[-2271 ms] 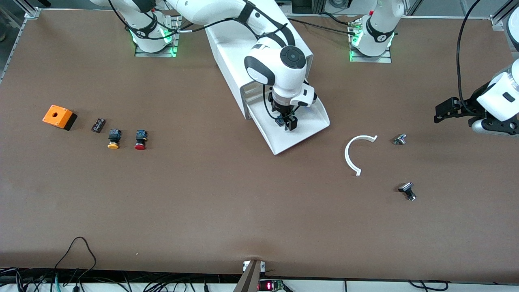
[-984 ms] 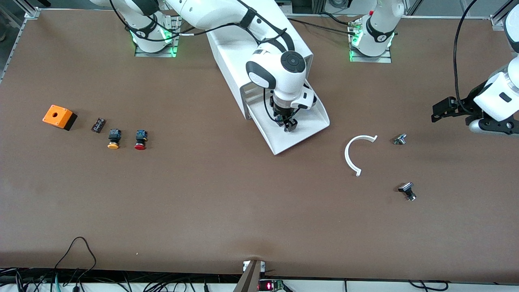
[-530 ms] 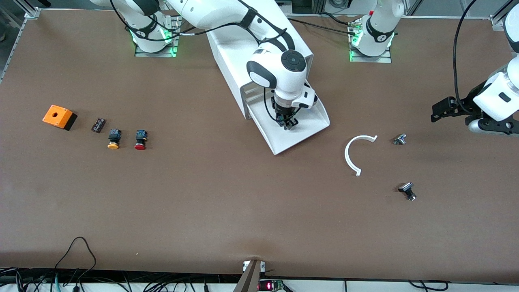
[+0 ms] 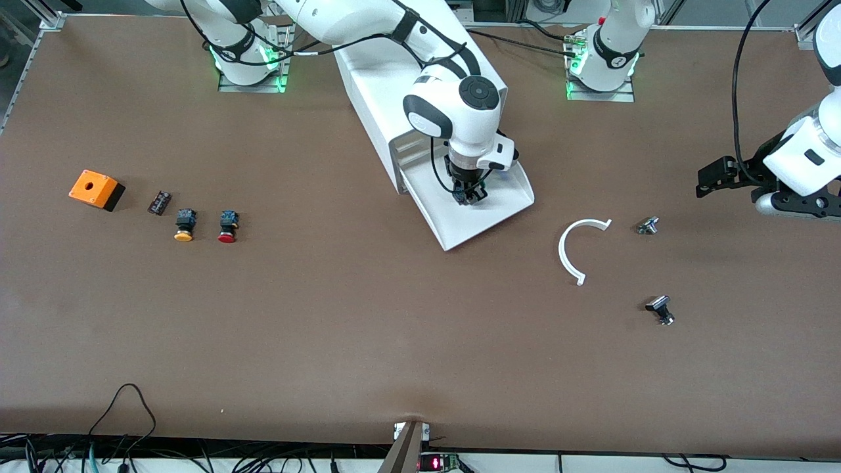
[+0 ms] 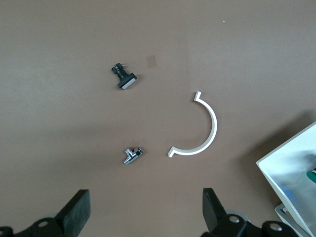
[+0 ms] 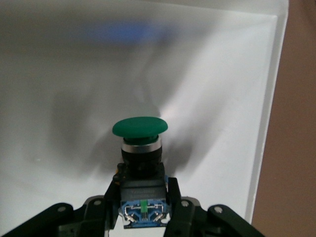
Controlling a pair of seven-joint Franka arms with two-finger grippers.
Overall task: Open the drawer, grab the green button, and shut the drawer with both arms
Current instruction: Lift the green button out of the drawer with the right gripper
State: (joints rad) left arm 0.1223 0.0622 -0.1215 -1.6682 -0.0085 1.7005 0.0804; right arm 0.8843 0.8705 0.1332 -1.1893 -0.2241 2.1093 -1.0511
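Pinching the small green-capped push button (image 6: 140, 148) by its black and blue body, the right gripper (image 4: 469, 195) sits down inside the pulled-out white plastic drawer (image 4: 499, 210), the lowest tray of the big white box-shaped cabinet (image 4: 374, 85). In the right wrist view its black fingers (image 6: 174, 202) are pressed in against both sides of the blue base, the round cap pointing away from the wrist over the drawer's white floor. That grip on the body rather than the cap looks deliberate: the squared sides give flat faces to clamp. I cannot tell whether the button is clear of the floor. The drawer stands open toward roughly five o'clock from the cabinet, which leaves room for the reach from above.

The left gripper (image 5: 143, 217) waits over the brown bench (image 4: 328, 328) at the left arm's end, fingers spread wide and holding nothing. Below it lie a white curved plastic strip (image 5: 205, 133) and two small metal-and-black parts (image 5: 131, 155), well apart from the drawer.

Taking the button appears nearly done; closing the drawer remains.
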